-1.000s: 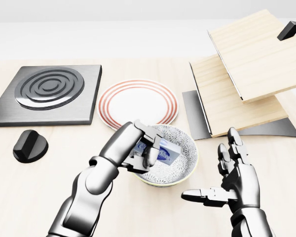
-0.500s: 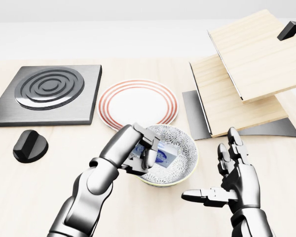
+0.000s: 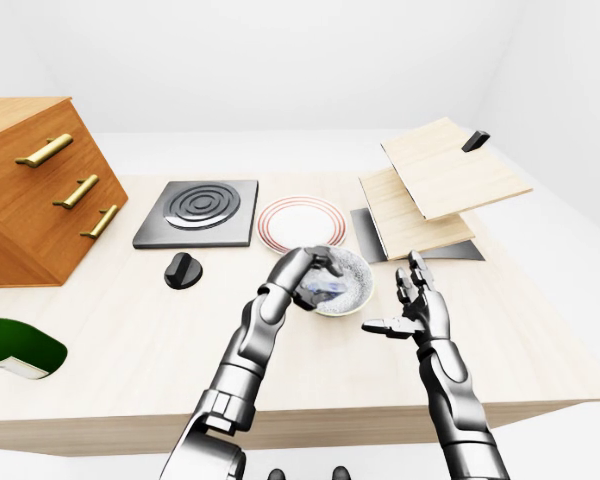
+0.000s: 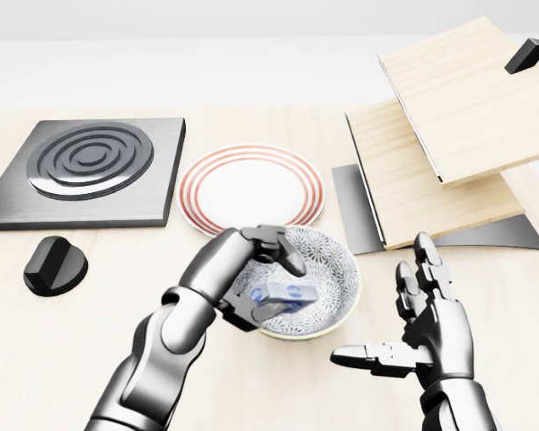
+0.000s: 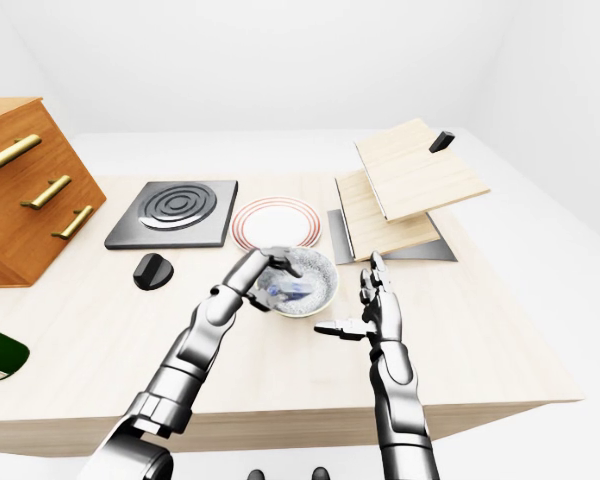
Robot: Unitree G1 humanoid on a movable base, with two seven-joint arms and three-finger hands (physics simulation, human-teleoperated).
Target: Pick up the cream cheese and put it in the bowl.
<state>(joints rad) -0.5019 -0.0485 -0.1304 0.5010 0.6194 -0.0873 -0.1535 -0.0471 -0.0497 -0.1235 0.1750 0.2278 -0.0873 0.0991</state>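
Note:
The cream cheese (image 4: 285,294), a small white and blue box, lies flat inside the patterned bowl (image 4: 349,280) at the middle of the head view. My left hand (image 4: 278,288) hangs over the bowl's left rim. Its fingers (image 4: 277,244) arch above the box and the thumb sits below it, spread apart and no longer pinching the box. To the right of the bowl, my right hand (image 4: 383,303) stands open with its palm turned toward the bowl and nothing in it.
A red-ringed plate (image 4: 251,187) sits just above the bowl. A stove burner (image 4: 90,167) and a black knob (image 4: 54,266) are at the left. Stacked wooden boards (image 4: 440,135) carrying a black block (image 4: 525,56) are at the right. A wooden drawer cabinet (image 3: 30,190) and a green object (image 3: 15,345) show at far left.
My left hand's fingers have spread apart and let go of the cream cheese. The box dropped from a tilted hold to lie flat in the bowl. The right hand stayed still.

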